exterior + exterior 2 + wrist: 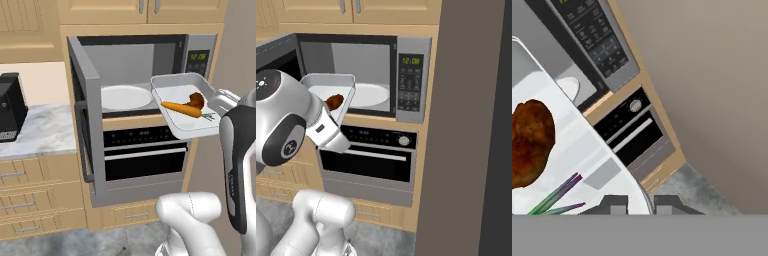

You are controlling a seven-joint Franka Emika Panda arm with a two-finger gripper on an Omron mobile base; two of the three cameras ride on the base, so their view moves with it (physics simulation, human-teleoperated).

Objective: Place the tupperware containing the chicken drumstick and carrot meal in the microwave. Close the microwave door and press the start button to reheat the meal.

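The tupperware [176,90] hangs tilted in the air in front of the right half of the open microwave [165,55]. In it lie the orange carrot [182,109] and the dark brown chicken drumstick [196,100]. My gripper [217,103] is shut on the tray's right rim. In the hand view the rim of the tupperware [582,145] runs between my gripper's [640,205] two tips, with the chicken drumstick [529,142] and the carrot's green top [557,197] beside it. The microwave door [85,115] stands swung wide open to the left. The keypad panel [410,85] is on the microwave's right.
A round white plate [125,96] lies on the microwave floor. Below is a black-fronted oven [145,155] with a horizontal bar. A black appliance [10,107] stands on the marble counter [42,130] at left. A tall tan panel [466,125] closes off the right side.
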